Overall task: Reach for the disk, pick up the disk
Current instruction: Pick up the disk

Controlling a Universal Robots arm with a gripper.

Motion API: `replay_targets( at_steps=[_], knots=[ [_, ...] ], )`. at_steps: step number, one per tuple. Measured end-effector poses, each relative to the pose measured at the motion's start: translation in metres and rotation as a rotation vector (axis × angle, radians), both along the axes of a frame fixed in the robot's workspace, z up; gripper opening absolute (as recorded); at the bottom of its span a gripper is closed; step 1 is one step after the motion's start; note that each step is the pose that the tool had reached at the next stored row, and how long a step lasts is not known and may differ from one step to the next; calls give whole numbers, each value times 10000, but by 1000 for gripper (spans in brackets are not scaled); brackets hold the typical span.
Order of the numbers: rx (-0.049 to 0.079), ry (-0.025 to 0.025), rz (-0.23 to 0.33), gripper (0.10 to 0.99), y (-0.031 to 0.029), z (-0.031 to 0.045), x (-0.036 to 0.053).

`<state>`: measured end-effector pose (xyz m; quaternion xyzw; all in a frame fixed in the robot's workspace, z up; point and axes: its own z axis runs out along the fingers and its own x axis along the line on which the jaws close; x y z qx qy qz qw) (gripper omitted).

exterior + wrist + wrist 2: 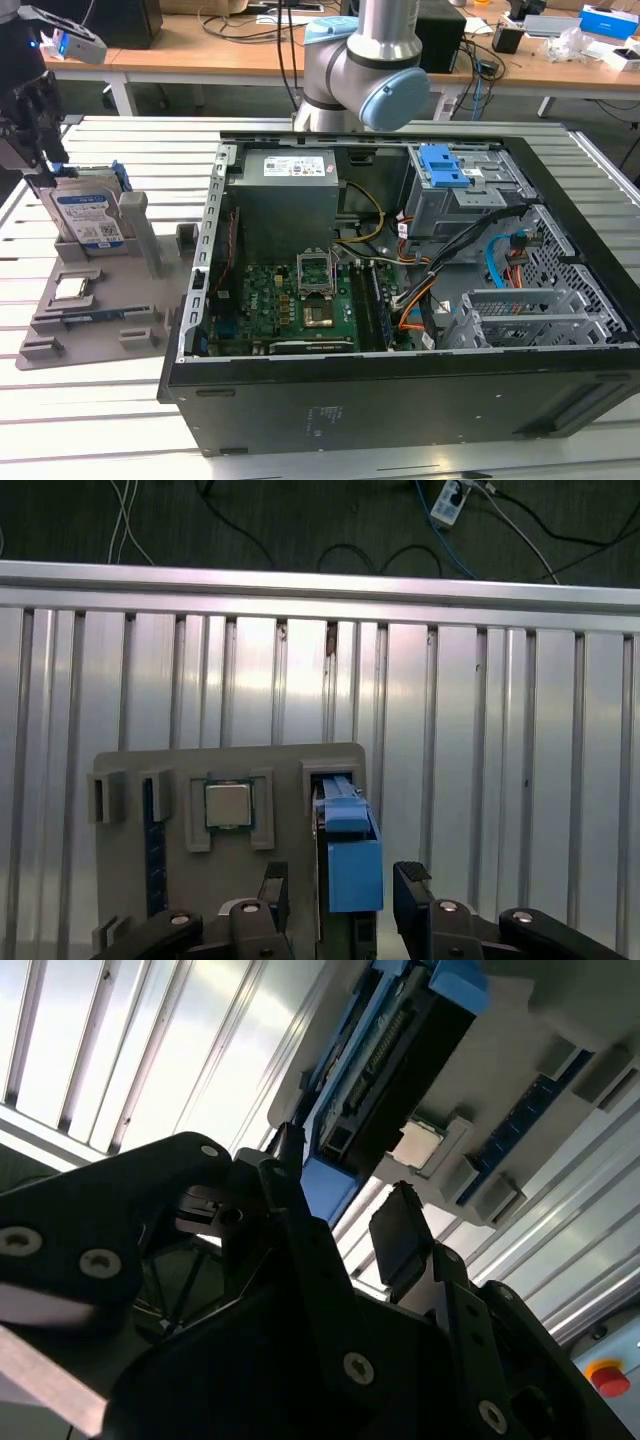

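Over the grey stand (130,875), the tool (342,878) is held spread, fingers (412,882) set either side of the disk (350,840), nothing pinched yet.

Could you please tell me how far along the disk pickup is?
Reach looks done: the gripper straddles the disk, jaws open on either side of its blue frame. Nothing is gripped yet. Left: the disk stands in its grey holder, not lifted.
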<state>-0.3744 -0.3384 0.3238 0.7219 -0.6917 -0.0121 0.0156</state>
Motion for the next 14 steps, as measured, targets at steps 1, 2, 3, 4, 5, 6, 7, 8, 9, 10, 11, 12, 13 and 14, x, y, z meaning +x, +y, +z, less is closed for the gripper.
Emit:
replay_targets(
  at_steps=[1, 2, 3, 4, 5, 6, 7, 8, 9, 10, 11, 12, 13, 14],
  knots=[
    [-2, 1, 1, 541, 0, -30, 5],
    [-5, 2, 2, 541, -1, -55, 10],
    [-5, 2, 2, 541, 0, -74, 12],
    [-6, 1, 3, 541, 0, -94, 15],
    [-7, 1, 3, 541, -1, -114, 19],
    [-8, 1, 4, 541, -1, -132, 22],
    [-9, 2, 4, 541, -1, -150, 25],
    [-10, 2, 4, 541, 0, -186, 33],
    [-11, 3, 4, 541, 5, -231, 42],
    [-10, 1, 4, 541, 8, -262, 48],
    [-10, 2, 6, 541, 10, -291, 53],
    [-10, 2, 6, 541, 12, -317, 56],
    [-10, 2, 6, 541, 13, -332, 57],
    [-10, 2, 6, 541, 13, -349, 57]
  ],
)
